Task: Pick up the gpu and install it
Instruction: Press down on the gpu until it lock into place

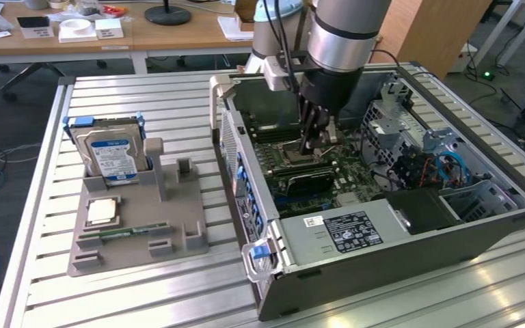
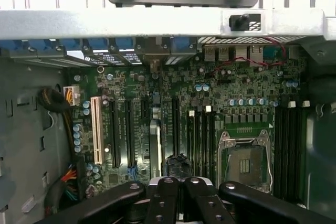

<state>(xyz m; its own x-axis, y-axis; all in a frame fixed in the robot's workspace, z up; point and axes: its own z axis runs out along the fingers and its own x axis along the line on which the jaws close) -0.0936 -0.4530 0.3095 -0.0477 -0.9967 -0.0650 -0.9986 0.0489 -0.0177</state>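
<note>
Gripper [image 1: 313, 145]: fingers drawn together, over motherboard [image 2: 220, 108] inside open case [image 1: 481, 225].
GPU [image 2: 154, 148]: seated edge-on in slot, at gripper's 6 o'clock in exterior view.

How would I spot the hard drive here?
On the exterior view's left of the open computer case sits a grey holder. The hard drive stands upright at its far end, silver with a blue-white label; the chip and memory stick lie flat.
</note>
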